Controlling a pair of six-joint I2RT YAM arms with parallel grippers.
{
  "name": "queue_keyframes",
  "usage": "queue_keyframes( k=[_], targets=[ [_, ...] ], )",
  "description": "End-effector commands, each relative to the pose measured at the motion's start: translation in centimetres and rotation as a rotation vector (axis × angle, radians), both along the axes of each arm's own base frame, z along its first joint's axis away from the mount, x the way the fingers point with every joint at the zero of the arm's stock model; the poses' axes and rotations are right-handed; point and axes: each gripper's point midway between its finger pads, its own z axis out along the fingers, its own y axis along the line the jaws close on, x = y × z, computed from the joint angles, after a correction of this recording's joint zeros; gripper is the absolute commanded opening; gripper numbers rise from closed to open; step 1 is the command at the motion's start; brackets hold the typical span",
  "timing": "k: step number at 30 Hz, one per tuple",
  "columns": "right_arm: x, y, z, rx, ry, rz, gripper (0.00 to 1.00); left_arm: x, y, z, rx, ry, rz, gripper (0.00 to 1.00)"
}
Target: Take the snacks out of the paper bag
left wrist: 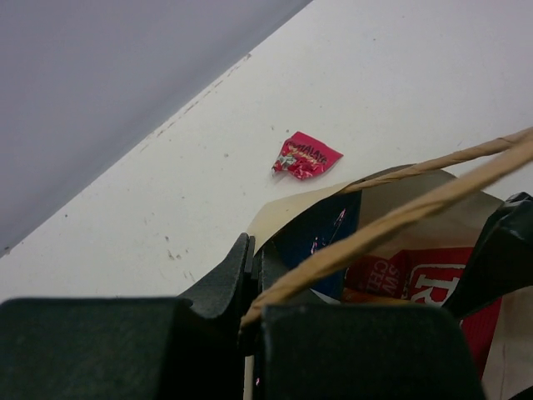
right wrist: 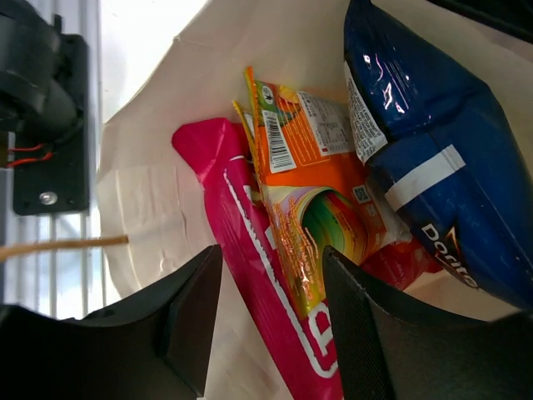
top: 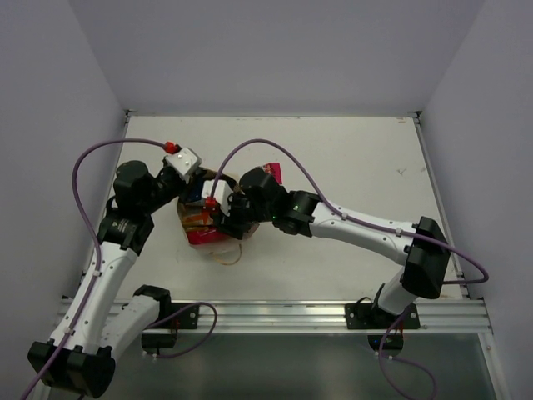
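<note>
Paper bag (right wrist: 158,196) sits on the surface (top: 350,167), just ahead of the bases. I read the right jaws as released, spread inside its mouth over the pink bag (right wrist: 208,154) and candy pouch (right wrist: 308,158), with the Doritos bag (right wrist: 433,167) beside them. Left jaws are clenched on the string handle (left wrist: 400,218) at the rim. Beyond the bag, the tiny red wrapper (left wrist: 306,156) lies apart on the surface.

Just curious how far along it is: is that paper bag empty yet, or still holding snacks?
Still holding snacks. Inside the paper bag lie a blue chip bag, a pink bag and an orange pouch.
</note>
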Motion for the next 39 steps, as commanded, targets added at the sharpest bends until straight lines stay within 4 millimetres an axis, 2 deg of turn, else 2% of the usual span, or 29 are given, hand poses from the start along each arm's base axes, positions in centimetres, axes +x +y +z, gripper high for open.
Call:
queue_keyframes(
  k=[1, 14, 23, 28, 33, 39],
  targets=[
    [1.2, 1.4, 3.3, 0.066, -0.097, -0.029, 0.55, -0.6, -0.5, 2.6, -0.03, -0.104, -0.03, 0.0],
    [1.8, 4.0, 1.4, 0.046, -0.148, -0.032, 0.6, -1.4, -0.5, 1.8, -0.045, -0.087, -0.032, 0.0],
    [0.5, 5.1, 0.6, 0.038, -0.152, -0.004, 0.6, -0.9, -0.5, 1.7, -0.06, -0.061, -0.016, 0.0],
    [1.3, 5.7, 0.2, 0.046, -0.167, -0.034, 0.59, -0.9, -0.6, 1.6, -0.074, -0.044, -0.017, 0.0],
    [2.1, 6.3, -1.5, 0.01, -0.169, -0.061, 0.56, -0.9, -0.7, 1.8, -0.082, -0.041, -0.017, 0.0],
    [2.5, 6.2, -1.2, 0.015, -0.179, -0.081, 0.51, -1.3, -0.6, 1.6, -0.084, -0.045, -0.017, 0.0]
  ],
)
